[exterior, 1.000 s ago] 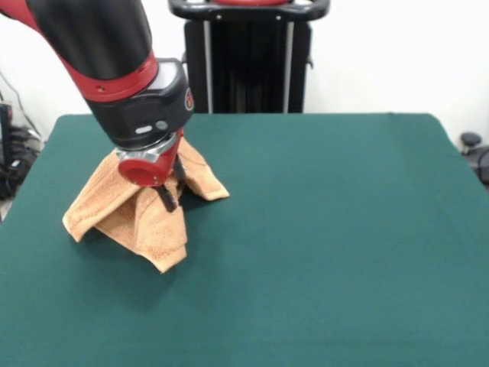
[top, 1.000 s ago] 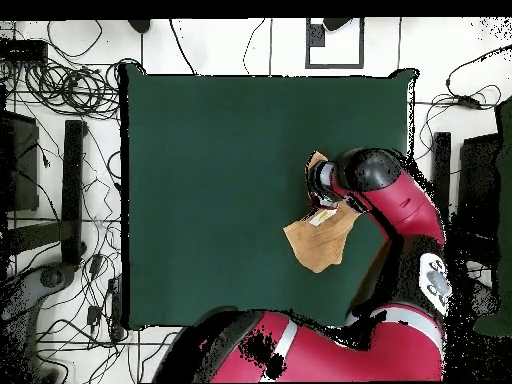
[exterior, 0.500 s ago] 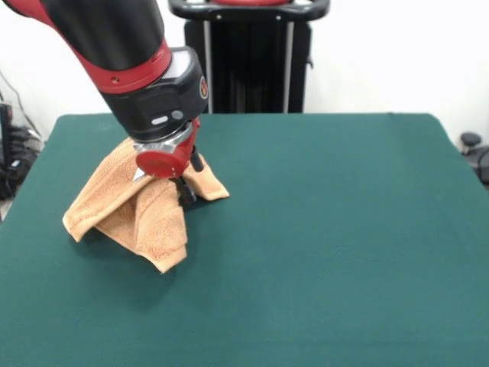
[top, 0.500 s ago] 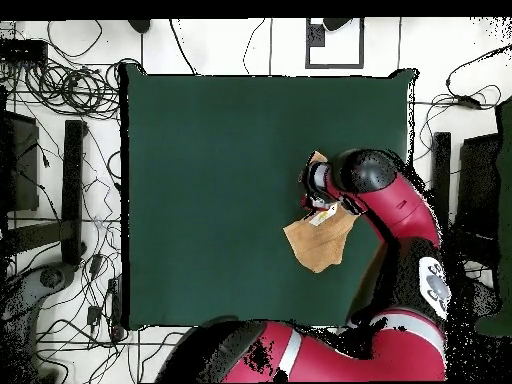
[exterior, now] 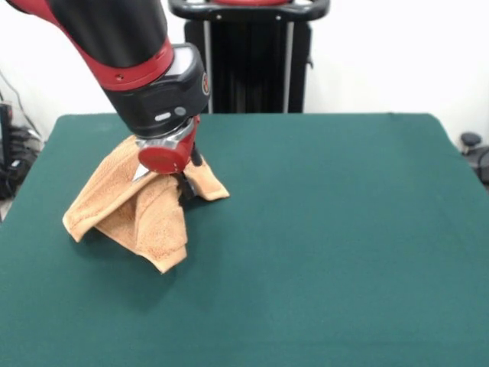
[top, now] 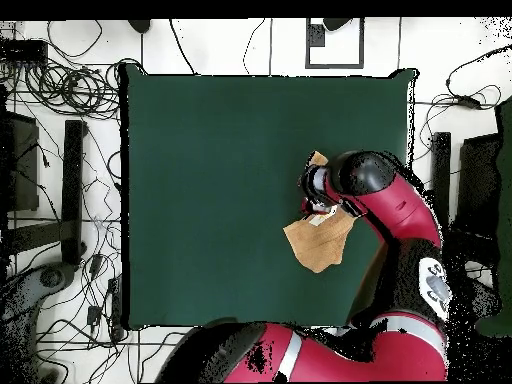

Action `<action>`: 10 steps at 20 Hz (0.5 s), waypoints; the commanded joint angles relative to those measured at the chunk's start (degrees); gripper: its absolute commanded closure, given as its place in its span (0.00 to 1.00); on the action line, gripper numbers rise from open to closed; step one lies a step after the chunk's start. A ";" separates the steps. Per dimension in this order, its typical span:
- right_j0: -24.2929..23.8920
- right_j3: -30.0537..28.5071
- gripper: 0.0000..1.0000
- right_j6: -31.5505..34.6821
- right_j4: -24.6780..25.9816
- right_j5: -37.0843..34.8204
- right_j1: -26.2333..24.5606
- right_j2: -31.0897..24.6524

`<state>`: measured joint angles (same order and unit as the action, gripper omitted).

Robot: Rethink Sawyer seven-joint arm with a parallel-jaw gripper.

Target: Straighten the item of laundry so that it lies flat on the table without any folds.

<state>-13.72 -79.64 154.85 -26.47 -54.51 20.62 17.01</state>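
Since the frame a second back the arm has swung toward the bench centre and lifted slightly; over the last half second it has barely shifted, and the towel outline is unchanged. Towel (exterior: 141, 202) sits on the front view's left part of the bench (exterior: 328, 229), near the far edge, pulled up into a tent: the peak is under the red wrist, one corner trails out left, a folded lobe hangs toward the camera, a small corner pokes out right. Light orange-tan terry, doubled over itself in several layers; a white speck in the overhead view may be the care label. Hand (exterior: 183, 187) is at the peak, dark fingers partly buried in cloth; I judge it open, not clamped on the towel, though the fabric peaks at that point. Risks: a pinch may take more than one layer, so a lift or drag would carry the fold along instead of opening it; a thin bite of terry could slip out; dragging across the felt could bunch the trailing corner.
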 commanded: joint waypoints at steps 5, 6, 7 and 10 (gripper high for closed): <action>-2.36 7.71 0.00 -3.83 17.66 -25.34 6.79 6.23; -2.82 7.45 0.00 -3.94 18.27 -24.59 6.91 6.15; -3.33 6.64 0.00 -3.83 19.05 -22.24 6.97 6.30; -5.31 5.42 0.00 -3.60 20.80 -17.51 6.70 5.40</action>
<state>-16.44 -74.90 154.85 -10.30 -72.71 26.31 22.78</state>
